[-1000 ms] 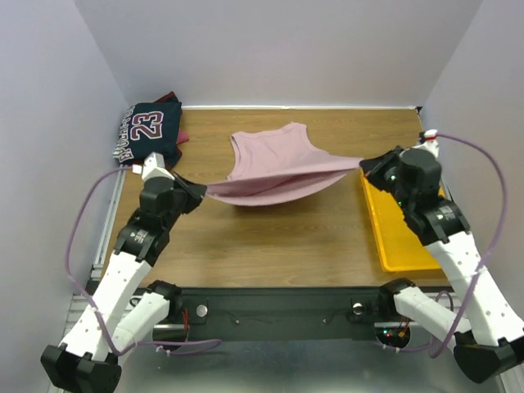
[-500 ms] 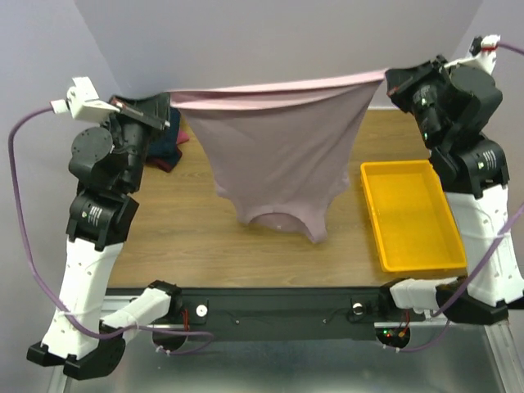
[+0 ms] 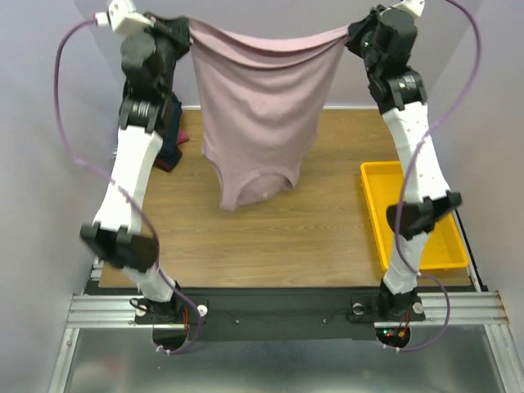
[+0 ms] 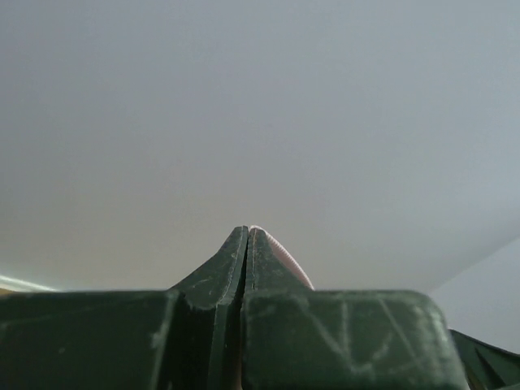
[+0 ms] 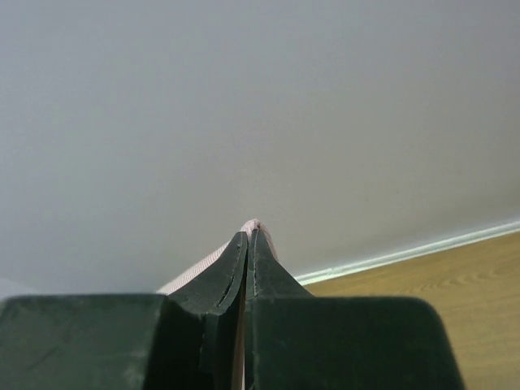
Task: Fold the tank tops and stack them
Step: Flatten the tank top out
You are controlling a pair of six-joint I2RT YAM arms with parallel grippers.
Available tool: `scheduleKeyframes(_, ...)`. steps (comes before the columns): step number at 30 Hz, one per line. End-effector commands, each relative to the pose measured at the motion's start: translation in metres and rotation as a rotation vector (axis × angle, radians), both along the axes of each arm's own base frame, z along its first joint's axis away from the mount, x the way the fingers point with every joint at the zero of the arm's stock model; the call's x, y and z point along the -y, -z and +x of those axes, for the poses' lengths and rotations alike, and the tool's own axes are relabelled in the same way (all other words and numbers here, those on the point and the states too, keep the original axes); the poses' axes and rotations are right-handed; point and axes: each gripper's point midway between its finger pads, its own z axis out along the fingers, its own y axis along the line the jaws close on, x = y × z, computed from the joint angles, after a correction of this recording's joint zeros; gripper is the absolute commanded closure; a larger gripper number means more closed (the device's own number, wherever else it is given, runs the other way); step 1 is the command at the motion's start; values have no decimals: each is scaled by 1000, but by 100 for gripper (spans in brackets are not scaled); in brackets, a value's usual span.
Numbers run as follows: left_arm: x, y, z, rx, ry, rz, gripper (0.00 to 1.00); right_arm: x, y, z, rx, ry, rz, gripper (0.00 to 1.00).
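2 grippers (image 3: 189, 29) (image 3: 349, 37) clench pink tank top (image 3: 258, 115) aloft, wooden table (image 3: 327, 233), grey walls (image 3: 41, 164), maybe maroon cloth (image 3: 169, 161).

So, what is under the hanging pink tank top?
Only wooden table shows below the pink tank top. The table strip behind the cloth is covered, so anything there cannot be seen.

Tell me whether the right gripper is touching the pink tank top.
Touching: the right wrist view shows the right gripper pinching an edge of the pink tank top.

Plain dusty pink tank top (image 3: 258, 115), yellow tray (image 3: 383, 209), brown wood-grain table (image 3: 327, 221)
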Motion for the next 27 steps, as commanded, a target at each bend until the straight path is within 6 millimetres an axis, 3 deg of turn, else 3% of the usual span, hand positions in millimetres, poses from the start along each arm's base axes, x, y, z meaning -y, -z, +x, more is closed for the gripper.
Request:
scheduleKeyframes(1, 2, -93, 10, 285, 104, 17, 100, 25, -53, 26, 225, 13, 36, 99)
scheduleKeyframes(2, 7, -109, 19, 337, 155, 43, 100, 24, -56, 37, 262, -4, 47, 100)
scheduleKeyframes(4, 10, -121, 24, 381, 187, 62, 100, 34, -63, 42, 304, -4, 68, 99)
scheduleKeyframes(5, 14, -112, 38, 377, 212, 79, 100, 38, -72, 37, 331, 2, 74, 99)
scheduleKeyframes(7, 3, -111, 39, 390, 208, 95, 100, 44, -71, 40, 347, 12, 75, 99)
scheduleKeyframes(8, -1, -131, 14, 458, 203, 102, 100, 46, -77, 32, 356, 16, 78, 99)
scheduleKeyframes(9, -5, -100, 37, 379, 197, 98, 100, 45, -64, 37, 322, 14, 72, 100)
scheduleKeyframes(10, -12, -108, 23, 403, 182, 95, 100, 44, -55, 39, 297, 6, 71, 100)
scheduleKeyframes(13, -9, -59, 46, 261, 212, 100, 100, 41, -20, 36, 197, -10, 71, 99)
scheduleKeyframes(14, -8, -53, 43, 240, 222, 96, 100, 40, -8, 35, 167, -16, 69, 99)
scheduleKeyframes(15, -7, -11, 59, 139, 232, 80, 100, 39, 11, 36, 122, -19, 69, 100)
scheduleKeyframes(16, -7, -11, 45, 140, 235, 60, 100, 37, 38, 29, 56, -35, 69, 100)
scheduleKeyframes(17, -8, 5, 44, 110, 236, 47, 100, 36, 64, 27, -1, -42, 70, 100)
scheduleKeyframes(18, -7, 63, 55, -6, 240, 31, 100, 34, 82, 21, -42, -52, 77, 100)
scheduleKeyframes(19, -9, 79, 52, -30, 231, 15, 100, 31, 133, 9, -152, -72, 85, 100)
scheduleKeyframes(20, -9, 84, 37, -41, 234, -15, 100, 31, 156, 0, -201, -77, 94, 100)
scheduleKeyframes(21, -9, 143, 39, -162, 234, -39, 100, 29, 178, -10, -249, -87, 102, 100)
scheduleKeyframes(22, -8, 166, 34, -203, 237, -60, 100, 29, 196, -25, -285, -95, 123, 99)
scheduleKeyframes(23, -5, 182, 24, -236, 242, -78, 100, 26, 252, -39, -404, -112, 119, 100)
scheduleKeyframes(24, -3, 238, 17, -352, 244, -105, 100, 25, 281, -50, -468, -117, 125, 100)
scheduleKeyframes(26, -2, 281, 0, -453, 224, -108, 100, 22, 321, -70, -568, -133, 159, 99)
scheduleKeyframes(27, -3, 327, -15, -568, 201, -138, 100, 20, 362, -91, -667, -141, 167, 100)
